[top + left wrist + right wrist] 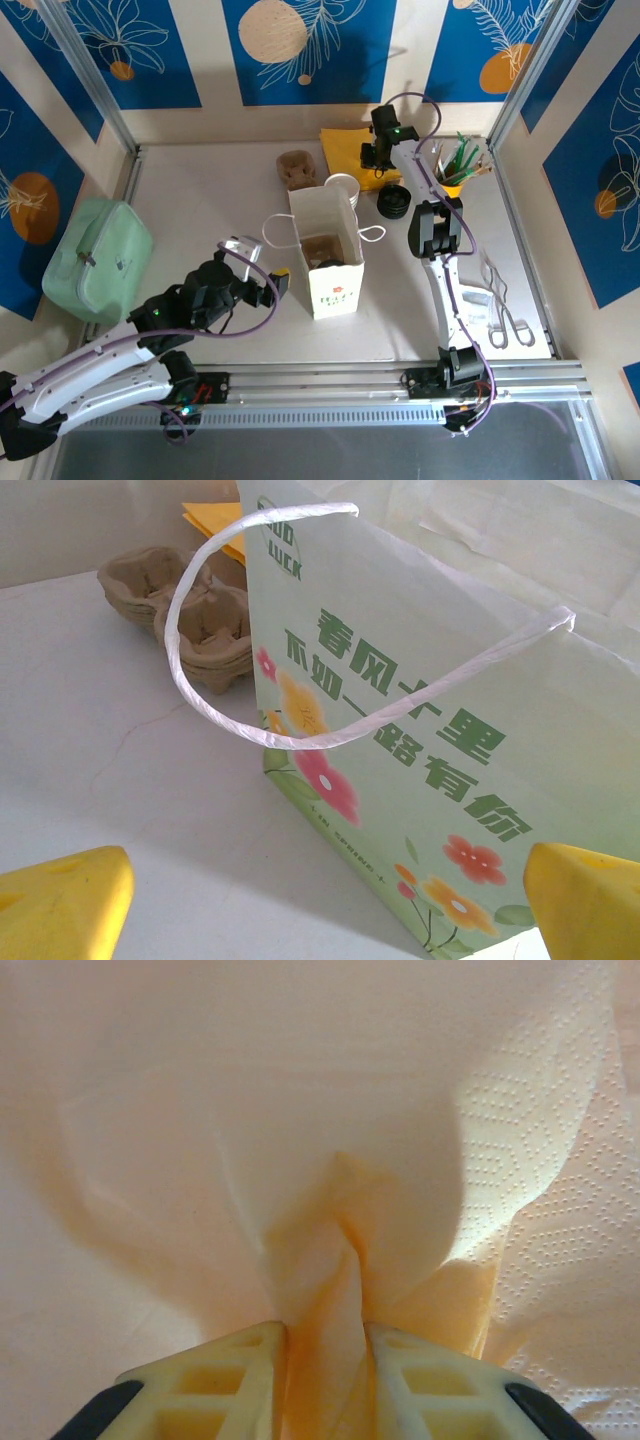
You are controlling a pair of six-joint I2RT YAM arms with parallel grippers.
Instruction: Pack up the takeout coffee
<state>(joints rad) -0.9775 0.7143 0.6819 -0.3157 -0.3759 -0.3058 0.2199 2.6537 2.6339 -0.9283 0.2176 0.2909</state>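
Saw the left tool [325,915] spread wide, with its yellow fingertips [60,905] at the two lower corners of the wrist view and nothing between them. Found the paper bag [430,730] just ahead of that tool, standing upright on the surface [120,780]. Noted its printed wall facing the tool and a white handle [200,695] drooping toward it. From above, placed the same tool [278,285] just beside the bag's left near corner. Could not tell whether the fingertips touched the paper.

Made out the takeout coffee [329,265] as a dark round lid low inside the open bag, against the near wall. Saw a brown carrier [322,246] just behind it in the bag. Could not see the cup's wall. Judged the coffee to lie ahead of the left tool and a little to its right, past the bag's wall. Judged it well apart from the right tool, back toward the arm bases.

Saw the right tool [377,157] at the far side of the surface, closed narrow on a yellow napkin [330,1210], with the paper bunched up between its pale fingers [210,1380]. Noted a pile of black lids [392,203] just near of that tool. Noted a stack of lidless cups [343,186] to its left, and spare carriers [297,168] farther left.
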